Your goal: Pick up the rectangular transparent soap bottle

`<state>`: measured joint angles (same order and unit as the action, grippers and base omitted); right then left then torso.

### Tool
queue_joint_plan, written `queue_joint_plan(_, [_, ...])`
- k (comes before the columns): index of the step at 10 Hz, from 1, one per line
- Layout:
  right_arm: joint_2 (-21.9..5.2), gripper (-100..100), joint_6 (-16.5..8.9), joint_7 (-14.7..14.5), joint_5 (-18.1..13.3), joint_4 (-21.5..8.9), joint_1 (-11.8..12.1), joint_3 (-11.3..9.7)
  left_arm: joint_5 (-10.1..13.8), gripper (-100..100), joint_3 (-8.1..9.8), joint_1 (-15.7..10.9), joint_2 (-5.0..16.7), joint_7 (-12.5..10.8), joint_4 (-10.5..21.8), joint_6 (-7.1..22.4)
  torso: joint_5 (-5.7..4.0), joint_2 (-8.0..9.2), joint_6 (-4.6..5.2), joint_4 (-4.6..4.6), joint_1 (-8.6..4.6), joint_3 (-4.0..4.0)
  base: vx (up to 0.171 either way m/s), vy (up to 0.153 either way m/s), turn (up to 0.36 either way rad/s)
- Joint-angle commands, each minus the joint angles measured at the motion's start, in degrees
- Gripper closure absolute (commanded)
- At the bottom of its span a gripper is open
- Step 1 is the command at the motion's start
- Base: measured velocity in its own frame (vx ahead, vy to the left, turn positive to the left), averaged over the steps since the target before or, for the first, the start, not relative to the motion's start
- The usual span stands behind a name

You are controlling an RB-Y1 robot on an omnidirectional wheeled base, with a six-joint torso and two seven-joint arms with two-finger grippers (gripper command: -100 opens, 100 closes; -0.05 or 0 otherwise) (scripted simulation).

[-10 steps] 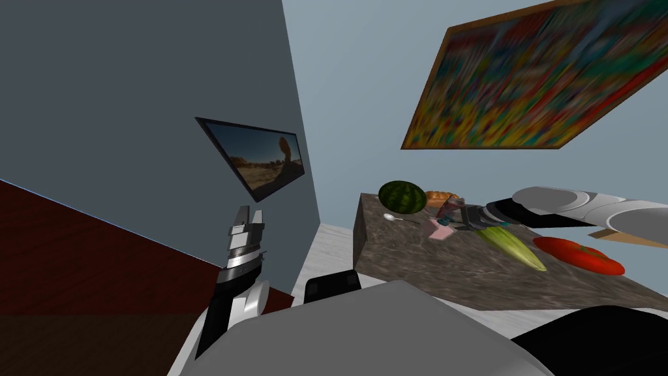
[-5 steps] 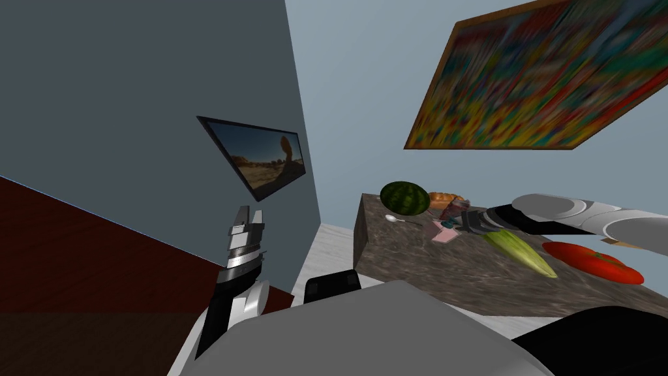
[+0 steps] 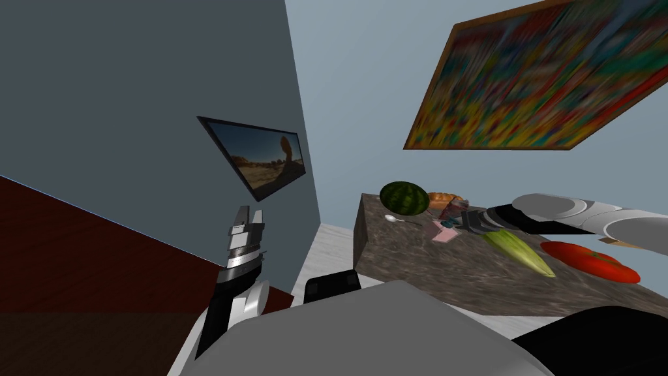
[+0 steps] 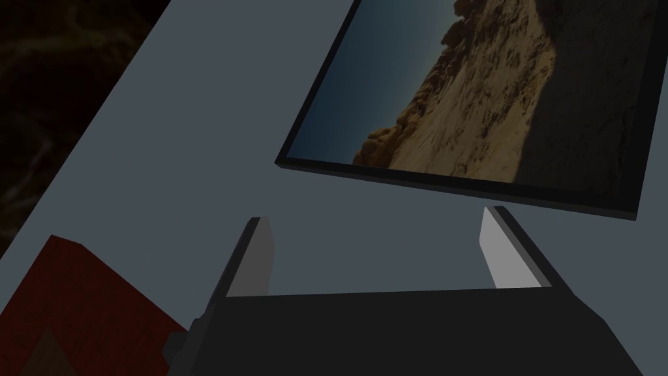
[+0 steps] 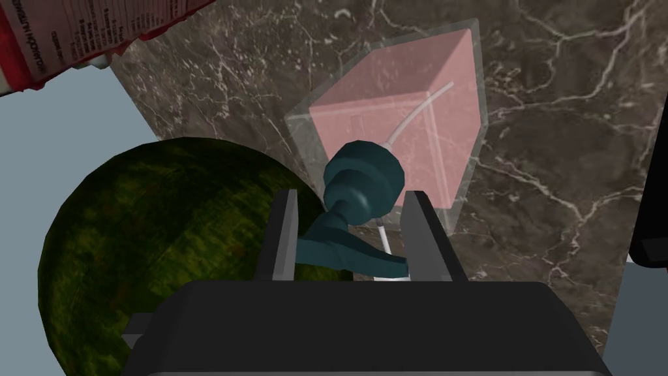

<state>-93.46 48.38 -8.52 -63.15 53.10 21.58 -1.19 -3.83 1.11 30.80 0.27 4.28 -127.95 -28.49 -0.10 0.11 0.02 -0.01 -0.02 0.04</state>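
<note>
Nothing but the head camera and the right arm had shifted, slightly, over the last second; the left arm held place. Right gripper [image 5: 350,196] was closed on the dark pump [image 5: 363,177] of the bottle [image 5: 417,124], which sat on the worktop [image 5: 554,163] with the watermelon [image 5: 163,228] at its ten o'clock in the head view. Left gripper [image 3: 250,212] hung by the wall [image 3: 130,98], fingers apart. Grasp looked made; the lift off the worktop remained.

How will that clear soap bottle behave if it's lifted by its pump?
The soap bottle looks boxy and stiff, so it probably won't roll. It looks mostly full, so likely heavy for its size. With the right gripper at the rounded pump, it may swing or slip.
</note>
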Motion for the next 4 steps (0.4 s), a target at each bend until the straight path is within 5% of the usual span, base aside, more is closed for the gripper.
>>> queue_joint_plan(1, [-1.63,100,0.95,0.76,0.5,1.03,1.09,1.22,0.0,0,0.0,0.0,0.0,0.0,0.0,0.0,0.0,0.0,0.0,0.0,0.0,0.0,0.008,0.007,-0.047])
queue_joint_plan(3, [-1.14,100,1.1,0.29,0.19,0.27,0.15,0.65,0.0,0,0.0,0.0,0.0,0.0,0.0,0.0,0.05,-0.02,-0.02,-0.01,0.1,-0.01,0.004,0.005,-0.016])
queue_joint_plan(4, [-1.23,0,1.09,0.41,0.26,0.38,0.3,0.77,0.0,0,0.0,0.0,0.0,0.0,0.0,0.0,0.03,-0.02,-0.04,-0.01,0.06,-0.02,0.0,0.0,0.0])
